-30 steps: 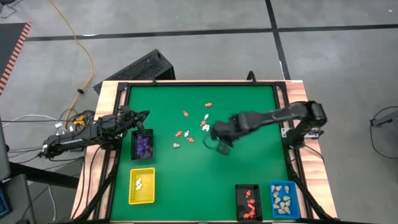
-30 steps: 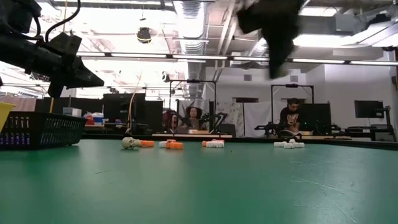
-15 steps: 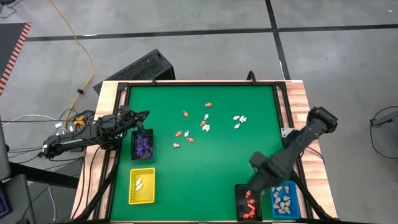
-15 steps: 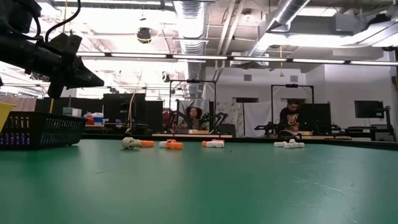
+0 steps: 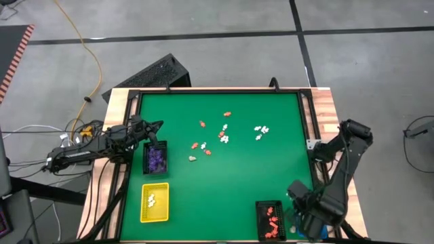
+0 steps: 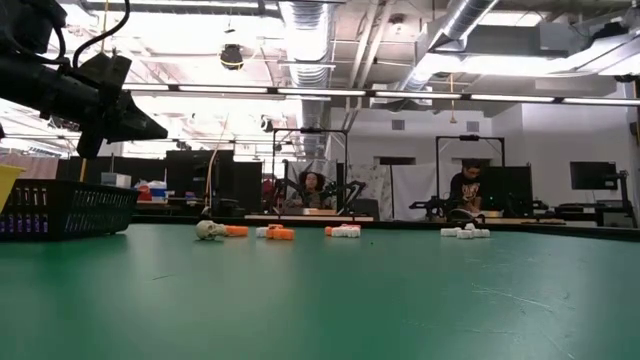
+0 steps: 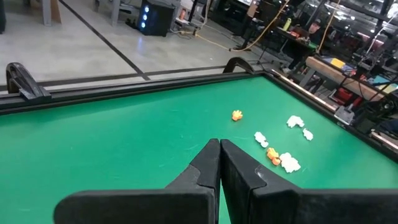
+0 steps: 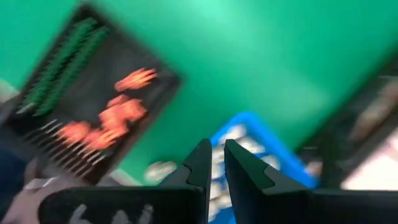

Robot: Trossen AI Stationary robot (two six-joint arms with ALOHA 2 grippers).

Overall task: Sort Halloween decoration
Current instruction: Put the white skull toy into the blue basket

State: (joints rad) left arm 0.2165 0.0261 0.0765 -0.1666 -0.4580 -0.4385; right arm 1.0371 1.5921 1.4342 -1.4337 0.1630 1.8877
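Two trays sit under the right hand (image 5: 306,218), lower right; its fingers stand narrowly apart over the blue tray (image 8: 249,146), whether holding anything I cannot tell.

Lab bay, grey concrete floor (image 5: 203,34), open ceiling.

Floor has dark seam lines and a yellow cable (image 5: 87,47) trailing across it; red-striped strip (image 5: 15,61) at the far left edge, black perforated panel (image 5: 150,73) lying by the surface. Green-topped surface (image 5: 224,183) with wood border (image 5: 328,108). Low view: exposed ducts (image 6: 300,20) and fluorescent strips (image 6: 250,92) overhead, white back wall (image 6: 540,135), dark monitors (image 6: 590,175) and benches, two people seated at desks (image 6: 467,190) in the distance.
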